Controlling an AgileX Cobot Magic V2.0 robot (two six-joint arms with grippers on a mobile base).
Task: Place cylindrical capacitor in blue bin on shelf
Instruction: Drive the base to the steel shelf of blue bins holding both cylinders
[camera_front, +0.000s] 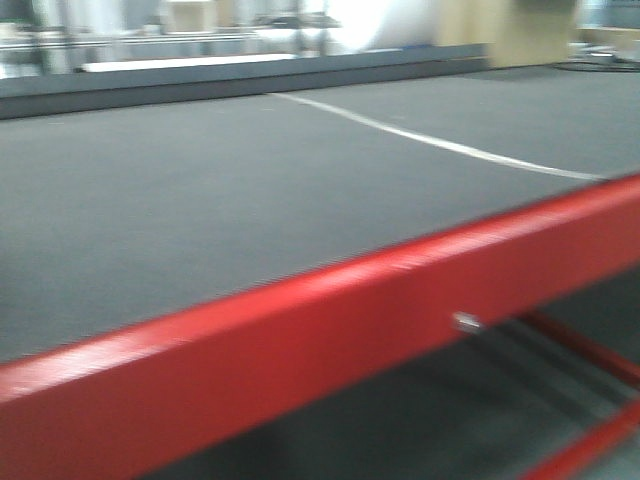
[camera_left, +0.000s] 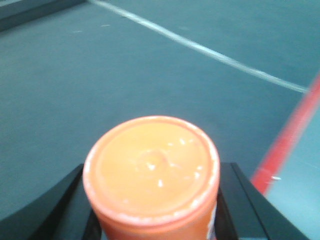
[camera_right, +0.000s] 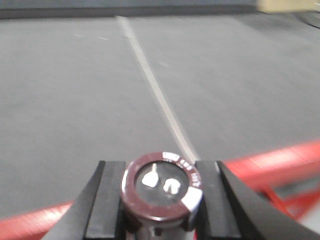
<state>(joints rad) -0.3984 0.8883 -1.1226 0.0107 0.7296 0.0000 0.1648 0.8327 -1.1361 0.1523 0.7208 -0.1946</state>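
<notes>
In the right wrist view my right gripper (camera_right: 161, 192) is shut on the cylindrical capacitor (camera_right: 162, 187), a squat dark brown cylinder with a dark top face and two silver terminals. It hangs over the red front edge of a table. In the left wrist view my left gripper (camera_left: 152, 195) is shut on an orange cylindrical container (camera_left: 151, 172) with a round orange lid, held above the grey table top. The shelf and the blue bin are out of view.
A grey table top (camera_front: 250, 180) with a white line (camera_front: 430, 140) across it has a red front rail (camera_front: 330, 340) and red lower bars (camera_front: 590, 350). A low grey wall (camera_front: 230, 80) runs along the far side. The frames are blurred.
</notes>
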